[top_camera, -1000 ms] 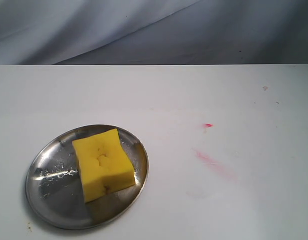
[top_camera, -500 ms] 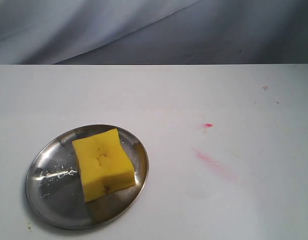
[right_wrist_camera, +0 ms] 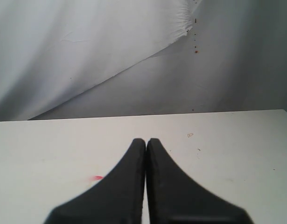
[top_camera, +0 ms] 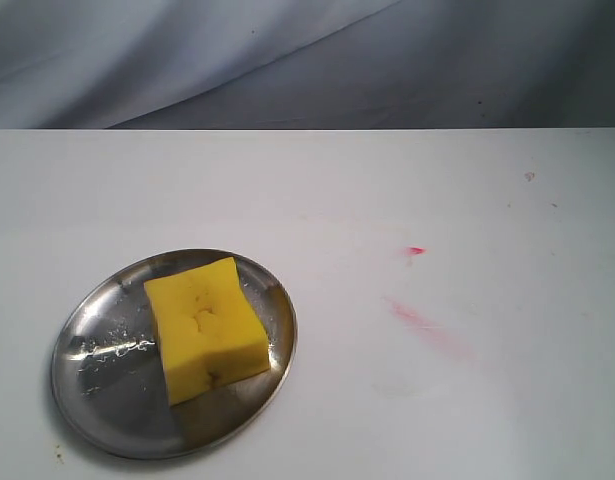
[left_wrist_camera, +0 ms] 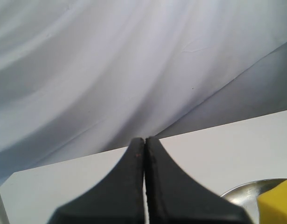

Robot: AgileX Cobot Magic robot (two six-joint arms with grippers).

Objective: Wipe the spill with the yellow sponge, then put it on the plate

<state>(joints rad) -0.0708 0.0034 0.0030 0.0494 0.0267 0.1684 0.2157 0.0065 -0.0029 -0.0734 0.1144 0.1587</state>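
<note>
The yellow sponge (top_camera: 205, 328) lies flat on the round silver plate (top_camera: 107, 380) at the front left of the white table, with nothing gripping it. No yellowish puddle shows; only a faint pale round trace (top_camera: 395, 385) marks the table right of the plate. Neither gripper appears in the exterior view. In the left wrist view my left gripper (left_wrist_camera: 144, 140) is shut and empty, raised above the table, with a corner of the sponge (left_wrist_camera: 279, 205) and the plate rim (left_wrist_camera: 241, 193) off to one side. My right gripper (right_wrist_camera: 146, 141) is likewise shut and empty over the table.
A pinkish-red smear (top_camera: 427, 325) and a red dot (top_camera: 415, 250) mark the table right of centre; the red dot (right_wrist_camera: 96, 178) also shows beside the right fingers. A grey cloth backdrop (top_camera: 307, 60) hangs behind the table's far edge.
</note>
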